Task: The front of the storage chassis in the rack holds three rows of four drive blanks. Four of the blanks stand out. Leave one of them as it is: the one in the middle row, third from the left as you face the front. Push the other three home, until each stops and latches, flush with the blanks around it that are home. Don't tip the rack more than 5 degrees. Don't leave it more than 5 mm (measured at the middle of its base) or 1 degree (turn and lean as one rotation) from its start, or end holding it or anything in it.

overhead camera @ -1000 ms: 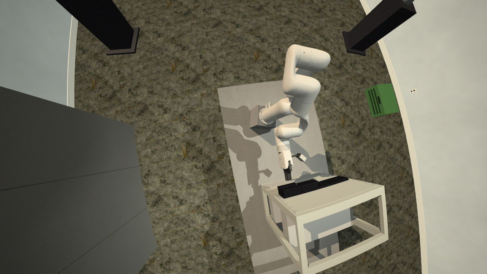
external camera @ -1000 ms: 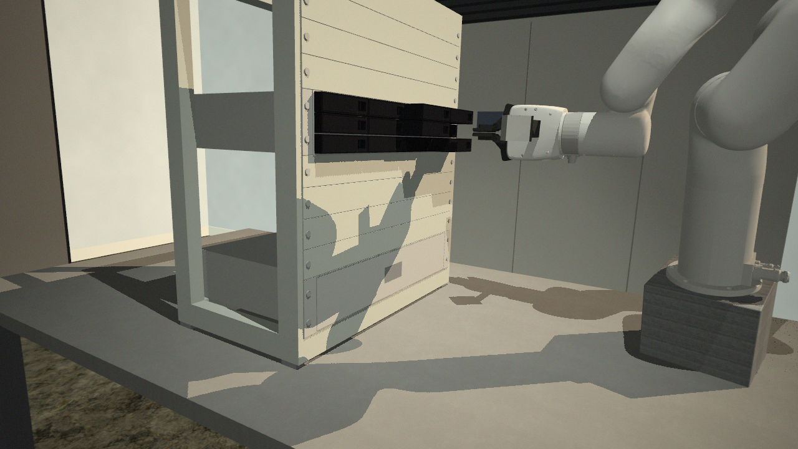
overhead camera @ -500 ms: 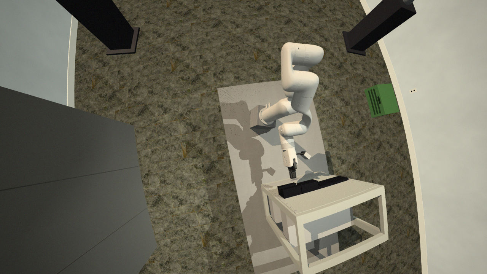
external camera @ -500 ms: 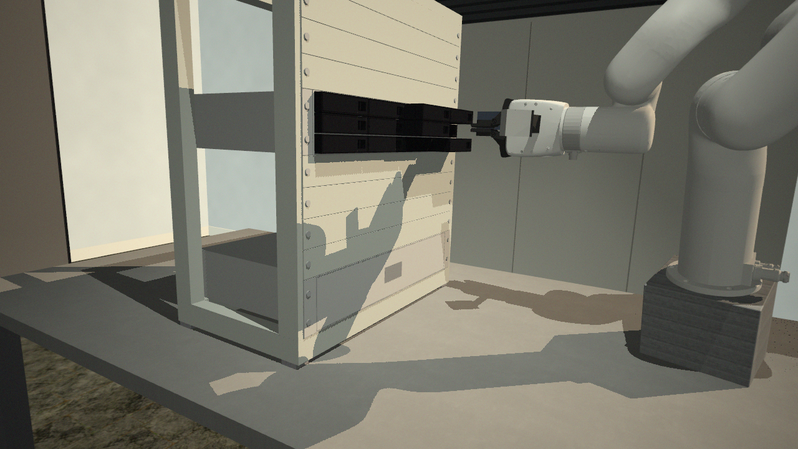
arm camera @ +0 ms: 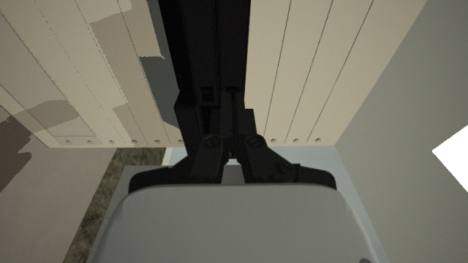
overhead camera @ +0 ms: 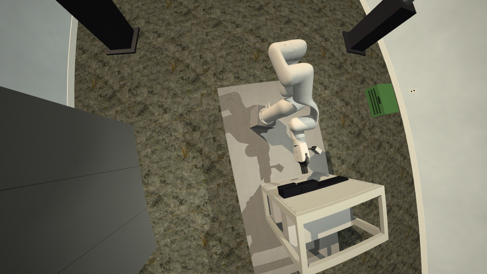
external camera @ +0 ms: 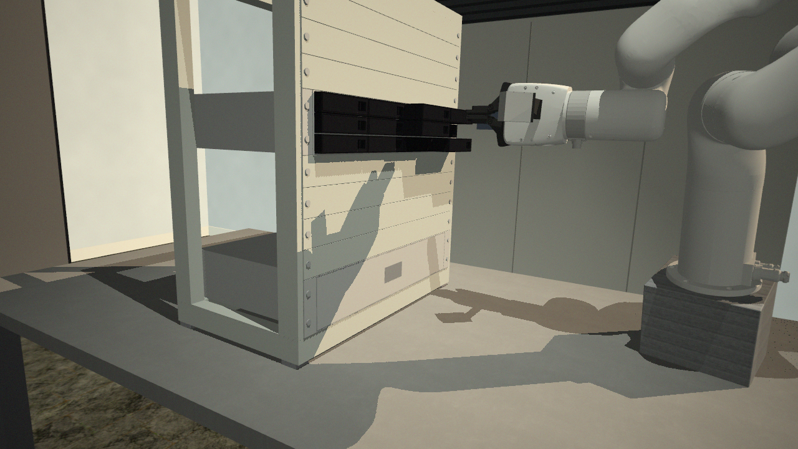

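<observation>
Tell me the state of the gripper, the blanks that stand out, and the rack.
gripper: shut, holding nothing, tips at the front of the top-row blank.
top-row blank: standing out, not flush.
bottom-row blank: standing out, nothing touching it.
rack: upright.

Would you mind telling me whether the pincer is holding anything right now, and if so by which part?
Nothing is held: the pincer is shut on itself, its closed fingertips at the front of a protruding black drive blank in the cream rack.
</observation>
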`<state>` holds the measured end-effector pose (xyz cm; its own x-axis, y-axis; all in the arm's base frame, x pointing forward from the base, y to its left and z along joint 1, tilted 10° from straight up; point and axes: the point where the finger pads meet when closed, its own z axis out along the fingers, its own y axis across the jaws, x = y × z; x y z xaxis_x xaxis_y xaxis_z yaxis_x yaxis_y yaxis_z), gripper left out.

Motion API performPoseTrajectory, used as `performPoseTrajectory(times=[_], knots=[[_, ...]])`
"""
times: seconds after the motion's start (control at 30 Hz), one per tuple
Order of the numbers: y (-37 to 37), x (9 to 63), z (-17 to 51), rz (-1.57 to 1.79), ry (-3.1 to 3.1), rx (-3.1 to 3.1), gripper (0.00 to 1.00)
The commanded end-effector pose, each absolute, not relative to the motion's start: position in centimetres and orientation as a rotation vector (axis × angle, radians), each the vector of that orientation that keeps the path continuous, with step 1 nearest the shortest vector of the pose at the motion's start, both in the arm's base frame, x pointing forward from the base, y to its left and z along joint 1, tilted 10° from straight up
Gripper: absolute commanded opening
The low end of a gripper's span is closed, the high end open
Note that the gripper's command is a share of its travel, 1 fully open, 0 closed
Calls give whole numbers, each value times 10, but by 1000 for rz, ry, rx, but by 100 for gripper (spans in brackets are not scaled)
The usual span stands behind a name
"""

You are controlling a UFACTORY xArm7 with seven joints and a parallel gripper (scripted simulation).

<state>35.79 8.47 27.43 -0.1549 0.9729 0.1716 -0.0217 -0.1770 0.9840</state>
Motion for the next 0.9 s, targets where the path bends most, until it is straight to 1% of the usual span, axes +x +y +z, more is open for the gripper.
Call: performPoseTrajectory(times=[0.0, 0.3, 0.5, 0.7, 0.87], knots=[[91, 354, 281, 1444, 1194, 1250, 0], [95, 354, 283, 1443, 1194, 1250, 0], [97, 368, 283, 1444, 1194, 1250, 0], [101, 400, 284, 1444, 1194, 1250, 0], [101, 406, 285, 1444, 1194, 1250, 0]])
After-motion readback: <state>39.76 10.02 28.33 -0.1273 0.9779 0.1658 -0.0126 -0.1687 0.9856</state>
